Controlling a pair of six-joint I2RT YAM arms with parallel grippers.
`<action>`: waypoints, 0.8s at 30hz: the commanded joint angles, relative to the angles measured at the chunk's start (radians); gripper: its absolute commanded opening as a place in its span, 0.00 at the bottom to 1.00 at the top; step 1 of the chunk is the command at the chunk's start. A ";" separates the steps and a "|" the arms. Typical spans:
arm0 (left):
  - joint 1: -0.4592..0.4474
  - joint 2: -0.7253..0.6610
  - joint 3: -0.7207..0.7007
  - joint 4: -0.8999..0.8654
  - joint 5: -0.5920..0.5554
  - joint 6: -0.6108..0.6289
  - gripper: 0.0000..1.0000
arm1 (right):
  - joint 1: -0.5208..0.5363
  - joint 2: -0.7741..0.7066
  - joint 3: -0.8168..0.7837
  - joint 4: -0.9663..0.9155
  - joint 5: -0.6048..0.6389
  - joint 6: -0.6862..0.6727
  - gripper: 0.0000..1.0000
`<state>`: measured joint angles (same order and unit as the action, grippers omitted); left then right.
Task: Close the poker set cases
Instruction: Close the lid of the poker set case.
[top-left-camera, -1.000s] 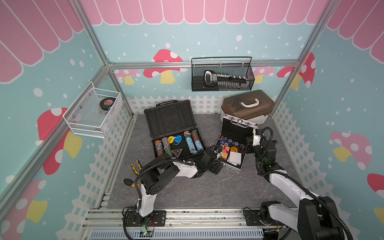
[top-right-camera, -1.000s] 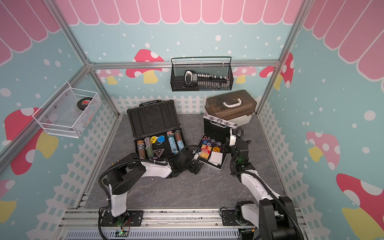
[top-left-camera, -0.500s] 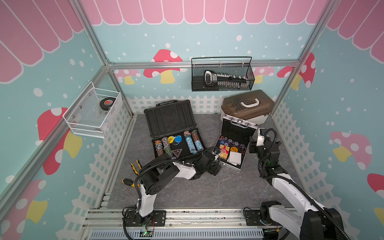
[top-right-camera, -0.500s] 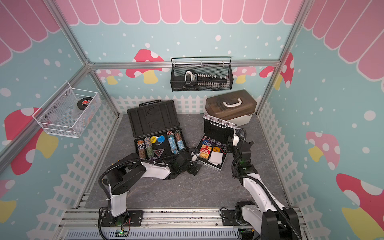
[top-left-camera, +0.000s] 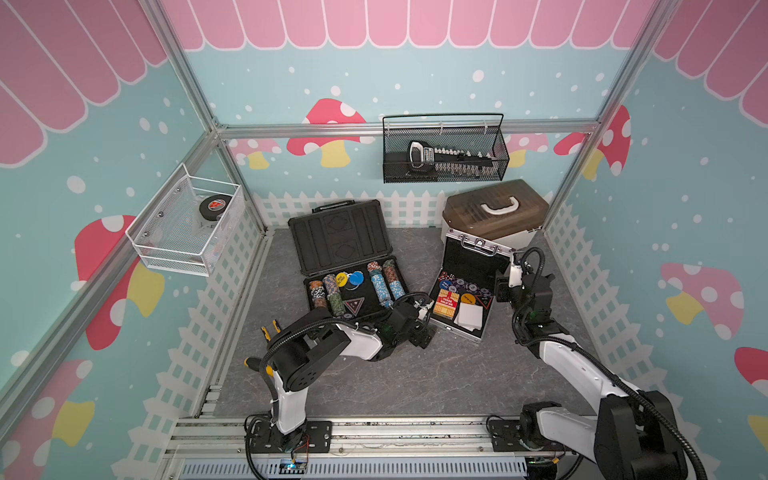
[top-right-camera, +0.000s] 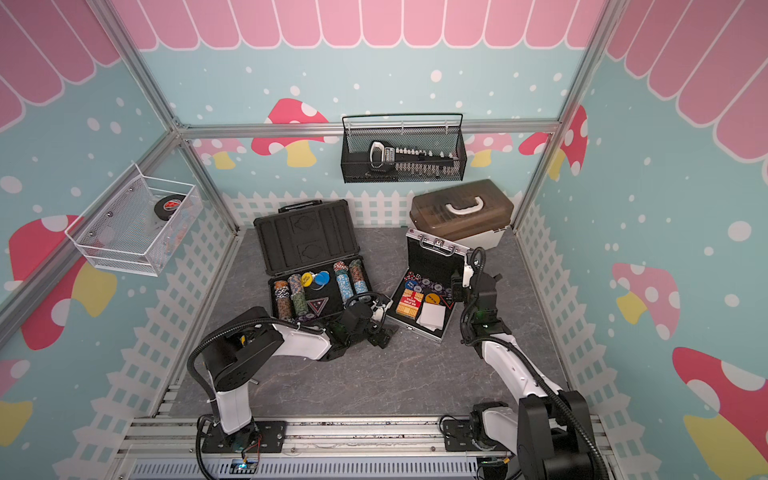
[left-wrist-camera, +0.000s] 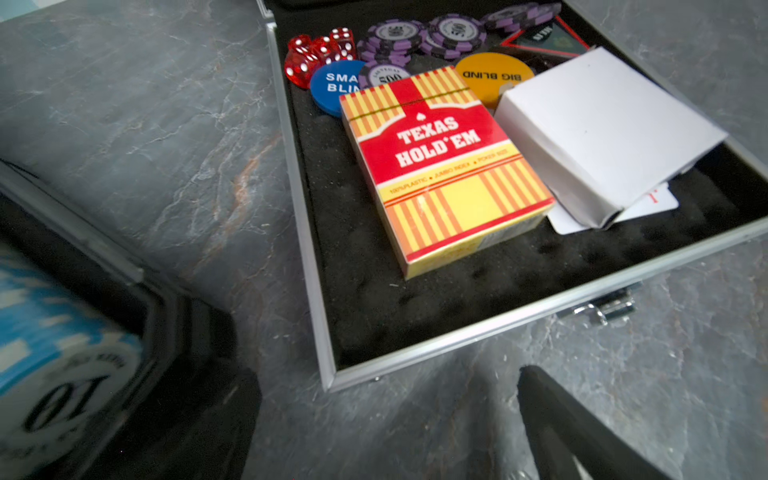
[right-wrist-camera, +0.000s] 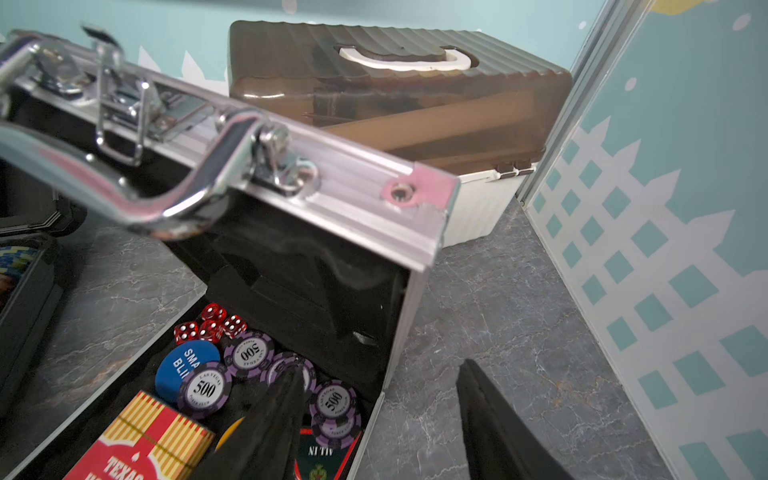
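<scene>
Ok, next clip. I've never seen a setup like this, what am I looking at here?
Two small robot arms stand on a rail at the front of a grey table: the left arm and the right arm, each ending in two jaws. Both top views look down from two overhead cameras; the other two come from cameras on the wrists. On the table lie a black case and a silver case, both open and holding poker chips, with a brown-lidded white box behind. The left jaws stand open between the cases; the right jaws stand open over the silver case's side wall. Neither holds anything.
</scene>
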<state>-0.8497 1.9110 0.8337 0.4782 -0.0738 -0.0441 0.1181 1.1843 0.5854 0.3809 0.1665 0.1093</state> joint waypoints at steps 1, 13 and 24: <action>0.014 -0.026 -0.015 0.056 0.029 -0.013 0.97 | 0.000 0.036 0.044 0.070 0.037 -0.024 0.59; 0.023 -0.029 -0.013 0.050 0.031 -0.010 0.97 | 0.000 0.088 0.051 0.133 0.136 -0.073 0.51; 0.023 -0.041 -0.009 0.039 0.024 -0.010 0.97 | -0.002 0.142 0.056 0.184 0.146 -0.111 0.38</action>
<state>-0.8330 1.9034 0.8307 0.4999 -0.0490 -0.0490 0.1181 1.3056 0.6331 0.5285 0.3038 0.0227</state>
